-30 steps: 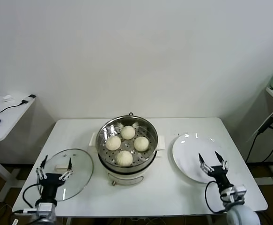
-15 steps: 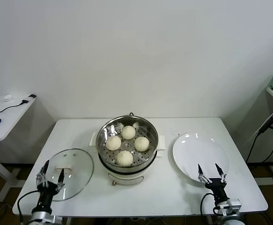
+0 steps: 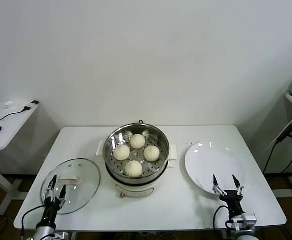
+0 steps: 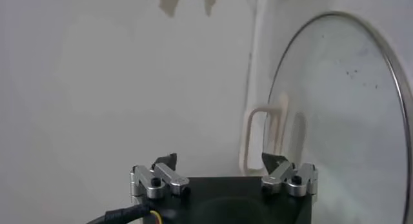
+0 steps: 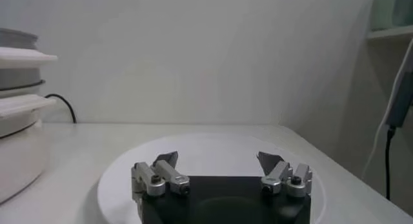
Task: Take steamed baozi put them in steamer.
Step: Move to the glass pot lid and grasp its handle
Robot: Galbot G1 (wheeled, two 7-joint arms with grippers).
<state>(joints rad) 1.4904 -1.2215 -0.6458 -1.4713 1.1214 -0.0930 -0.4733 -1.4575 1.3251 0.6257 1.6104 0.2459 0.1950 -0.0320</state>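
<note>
The right gripper (image 3: pixel 225 181) sits low at the lower right of the head view, its two dark pointed fingers spread apart and holding nothing, poised at the near edge of a flat, glossy white plate (image 3: pixel 206 160). From the right wrist view the same gripper (image 5: pixel 218 161) shows metal knuckles on a black block, with the plate's (image 5: pixel 213 144) smooth round disc stretching out beyond the tips.

The left gripper (image 3: pixel 55 182) is at the lower left of the head view, fingers likewise apart and empty, over the near rim of a round glass lid (image 3: pixel 80 172) lying flat on the table. In the left wrist view that gripper (image 4: pixel 222 159) faces the lid (image 4: pixel 335 109), a clear dome with a thin metal edge band and a pale looped handle.

Both stand on a matte white rectangular table (image 3: pixel 186 205). At the centre of the head view stands the steamer (image 3: pixel 135 175), a shiny steel pot on a cream base with side handles, its perforated tray visible inside. On that tray rest the four buns (image 3: pixel 132 168), smooth, round and cream-white, set in a diamond, close together. The steamer is between lid and plate, well apart from both grippers.
</note>
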